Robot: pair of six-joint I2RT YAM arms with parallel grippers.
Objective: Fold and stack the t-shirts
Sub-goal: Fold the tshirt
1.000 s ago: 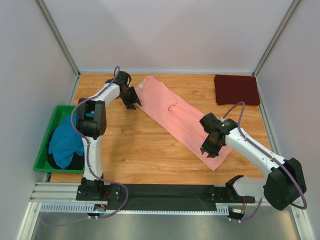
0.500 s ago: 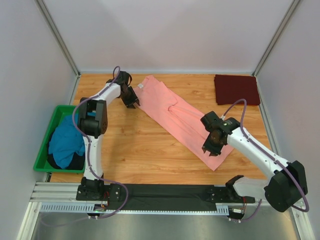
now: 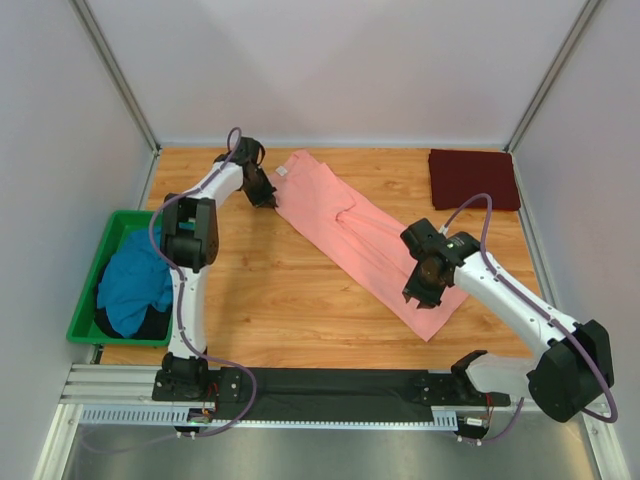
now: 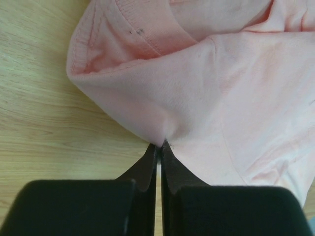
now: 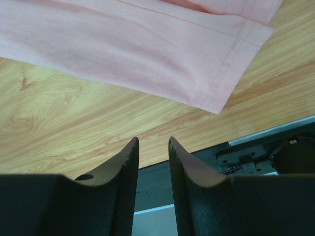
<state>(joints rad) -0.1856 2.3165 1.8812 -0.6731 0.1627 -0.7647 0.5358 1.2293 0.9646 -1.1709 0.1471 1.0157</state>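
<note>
A salmon-pink t-shirt [image 3: 350,232] lies folded lengthwise in a long diagonal strip across the table, collar at the far left. My left gripper [image 3: 271,199] is shut on the shirt's folded edge just below the collar; the left wrist view has the fingertips [image 4: 161,144] pinching the pink cloth [image 4: 221,88]. My right gripper [image 3: 416,297] hovers open over the shirt's near end, nothing between its fingers [image 5: 153,141], with the hem corner [image 5: 216,93] just ahead. A dark maroon t-shirt [image 3: 473,178] lies folded at the far right. A teal-blue t-shirt [image 3: 130,283] is bunched in the bin.
A green plastic bin [image 3: 84,305] sits off the table's left edge. Grey walls close in the back and both sides. A black rail [image 3: 340,385] with the arm bases runs along the near edge.
My left gripper has shut on the pink shirt's edge near the collar after nudging in toward it. The right gripper has shifted only slightly over the hem end.
</note>
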